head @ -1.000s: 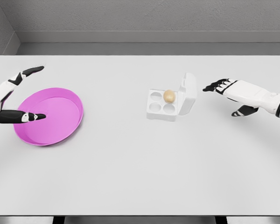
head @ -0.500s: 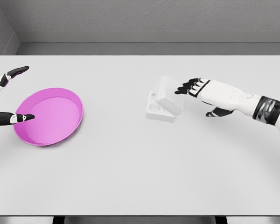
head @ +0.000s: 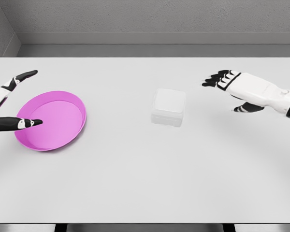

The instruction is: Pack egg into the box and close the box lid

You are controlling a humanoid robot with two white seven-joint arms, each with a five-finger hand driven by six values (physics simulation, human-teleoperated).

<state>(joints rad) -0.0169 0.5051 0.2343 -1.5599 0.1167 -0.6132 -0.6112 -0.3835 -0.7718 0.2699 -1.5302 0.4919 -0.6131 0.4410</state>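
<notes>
Lid now shut on box (head: 168, 107), right hand (head: 230, 83) withdrawn, well apart

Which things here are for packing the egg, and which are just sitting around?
For the job: the white box, lid down, and the right hand beside it, apart from it.
Just there: the pink bowl, the left hand at its edge, the table.

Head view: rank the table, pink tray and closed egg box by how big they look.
1. Table, fills most of the view.
2. Pink tray.
3. Egg box, clearly smallest.
</notes>
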